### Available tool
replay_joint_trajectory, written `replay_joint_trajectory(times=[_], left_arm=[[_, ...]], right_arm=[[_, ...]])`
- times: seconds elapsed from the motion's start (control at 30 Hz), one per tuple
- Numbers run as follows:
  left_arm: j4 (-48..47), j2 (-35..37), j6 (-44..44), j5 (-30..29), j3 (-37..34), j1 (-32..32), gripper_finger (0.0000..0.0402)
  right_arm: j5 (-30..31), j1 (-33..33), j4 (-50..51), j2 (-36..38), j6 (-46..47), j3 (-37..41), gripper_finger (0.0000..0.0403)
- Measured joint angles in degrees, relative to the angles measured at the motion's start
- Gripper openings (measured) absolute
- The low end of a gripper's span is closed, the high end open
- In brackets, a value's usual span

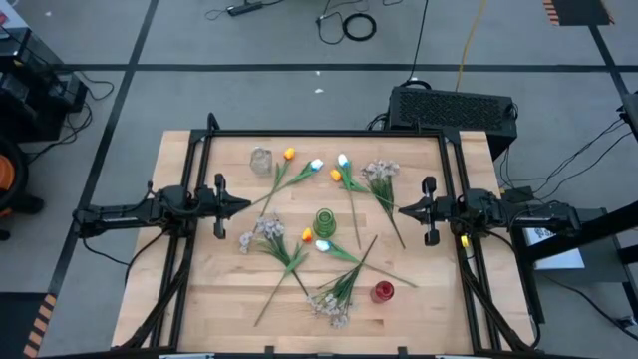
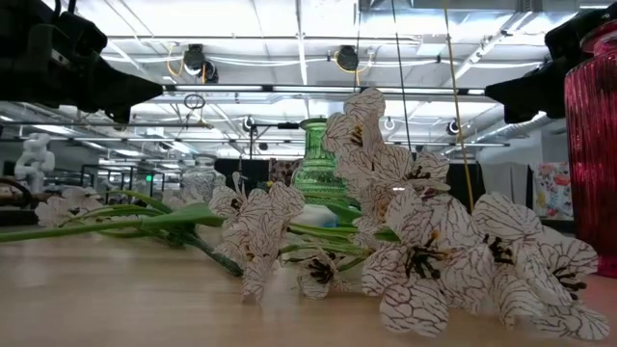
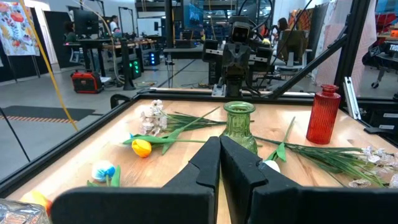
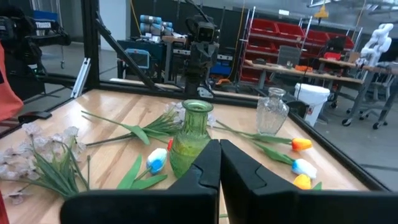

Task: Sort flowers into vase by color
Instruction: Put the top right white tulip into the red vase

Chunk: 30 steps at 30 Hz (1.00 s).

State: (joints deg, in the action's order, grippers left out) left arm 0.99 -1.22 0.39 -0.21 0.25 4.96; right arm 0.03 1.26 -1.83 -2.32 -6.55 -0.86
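Note:
Green-stemmed flowers lie flat and scattered on the table. Orange tulips [image 1: 289, 154] [image 1: 307, 235], white tulips [image 1: 316, 165] [image 1: 343, 160] [image 1: 322, 244] and bushy pale sprays [image 1: 381, 172] [image 1: 261, 231] [image 1: 332, 304] surround an upright green vase [image 1: 325, 221] at the centre. A clear glass vase [image 1: 261, 160] stands toward the far edge, and a red vase [image 1: 383, 291] toward the near edge. My left gripper [image 1: 239, 204] [image 3: 219, 140] hovers shut left of the flowers. My right gripper [image 1: 404, 209] [image 4: 219, 143] hovers shut on their right. They face each other.
A black frame [image 1: 319, 134] runs along the table's far edge and down both sides. Bare wood [image 1: 199, 289] lies at the near left corner. In the low view a pale spray [image 2: 424, 241] fills the foreground, with the red vase [image 2: 590, 145] at the right.

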Motion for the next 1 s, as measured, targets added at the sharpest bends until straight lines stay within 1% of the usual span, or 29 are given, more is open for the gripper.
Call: replay_joint_trajectory(times=[0.07,0.27,0.33,0.4,0.5,0.6,0.77,0.83,0.93,1.0], left_arm=[[0.00,-0.01,-0.01,0.00,-0.02,0.01,0.0020],[0.00,-0.02,0.00,0.00,-0.01,0.00,0.0020],[0.00,0.00,-0.01,0.00,0.00,0.02,0.0020],[0.00,0.00,0.00,0.00,-0.01,0.02,0.0020],[0.00,0.00,-0.01,0.00,-0.01,0.01,0.0020],[0.00,0.00,-0.01,0.00,-0.02,0.02,0.0020],[0.00,-0.01,-0.01,0.00,-0.02,0.01,0.0020],[0.00,-0.01,0.00,0.00,-0.01,0.00,0.0020],[0.00,0.00,-0.01,0.00,-0.02,0.02,0.0020],[0.00,0.01,-0.01,0.00,-0.02,-0.01,0.0020]], right_arm=[[0.00,0.02,0.39,0.02,1.06,0.00,0.0000],[0.03,0.00,-0.93,-0.03,8.53,-0.04,0.0000],[2.09,0.02,-2.87,-0.30,11.84,-1.20,0.0000],[3.08,0.08,-3.33,-1.32,12.93,-4.04,0.0000],[3.04,0.04,1.30,-5.41,12.08,-12.45,0.0000],[4.81,0.04,6.59,-12.36,11.93,-24.63,0.0000],[8.45,-0.01,21.64,-28.53,12.83,-48.70,0.0000],[10.07,-0.01,26.23,-34.45,12.21,-56.41,0.0000],[10.82,-0.01,29.17,-41.72,11.69,-64.49,0.0000],[10.52,-0.01,30.33,-45.43,11.67,-67.68,0.0000]])
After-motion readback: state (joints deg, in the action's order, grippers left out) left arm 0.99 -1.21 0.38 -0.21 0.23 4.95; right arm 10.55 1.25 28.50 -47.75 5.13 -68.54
